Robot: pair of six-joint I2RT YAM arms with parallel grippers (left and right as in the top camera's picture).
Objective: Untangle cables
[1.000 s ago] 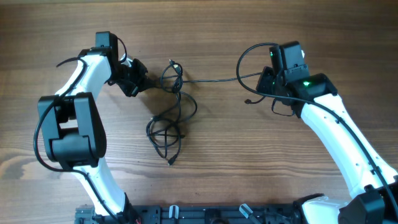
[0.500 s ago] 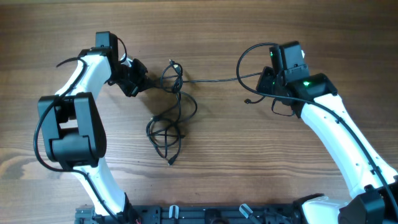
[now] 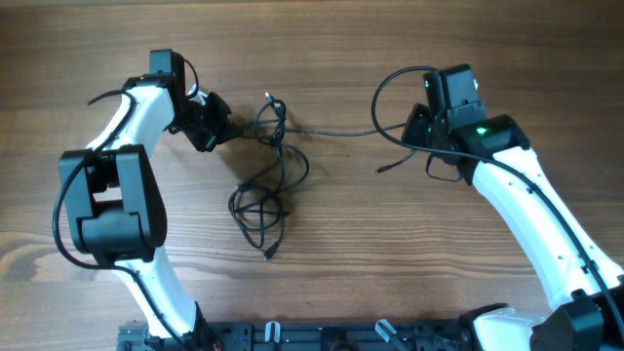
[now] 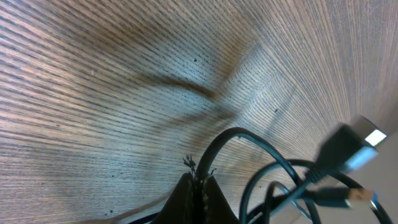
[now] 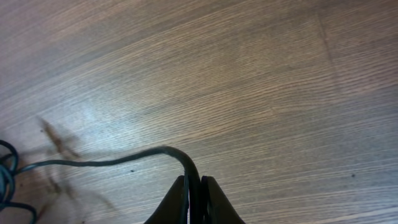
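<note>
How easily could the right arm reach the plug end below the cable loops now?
Probably not immediately: the right gripper is shut on a cable and must release first. The table toward the plug end looks unobstructed.

L arm: comes up from base at bottom of overhead view, big black elbow joint, white forearm runs up then hooks over to the R, wrist L of centre. L gripper points toward centre, angled down, fingers pinched tight on a cable loop, no gap in wrist view. R arm: long white link slants up-left from lower R corner, green LED lit near wrist. R gripper points L, fingers almost together w/ cable between them.
</note>
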